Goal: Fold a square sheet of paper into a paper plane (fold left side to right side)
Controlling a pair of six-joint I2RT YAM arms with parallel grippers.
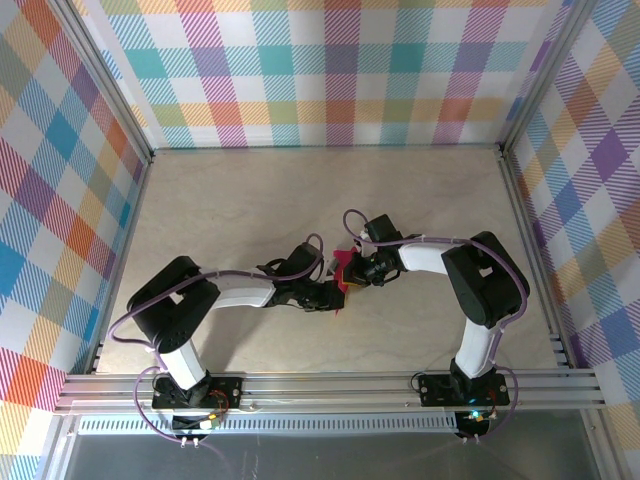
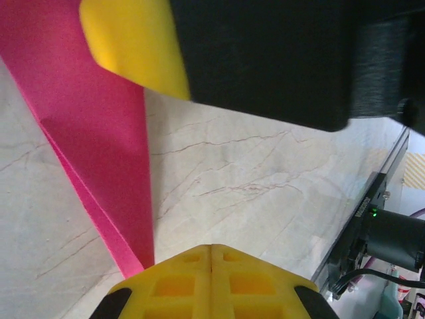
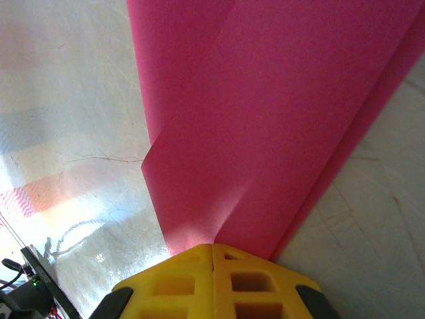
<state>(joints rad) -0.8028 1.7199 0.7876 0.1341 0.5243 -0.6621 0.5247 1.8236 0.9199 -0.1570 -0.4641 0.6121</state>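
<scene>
The right gripper (image 3: 212, 251) is clamped fully shut, yellow fingers pressed together, and it's got the pink paper (image 3: 265, 100) pinched right at the tips. You can see a crease running down into the seam between them. The paper fans out wide from there, layered, with a fold line along it.

The left gripper (image 2: 211, 251) is closed tight too, no gap between its fingers. The narrow end of the paper comes down to the outer edge of one finger (image 2: 141, 287), but honestly I can't tell if it's actually nipped in there or just sitting alongside. The right gripper's yellow pad hangs close above.

From overhead, both grippers meet nose to nose around the middle of the table (image 1: 230, 200), a touch closer to the near edge, with the paper between them.
</scene>
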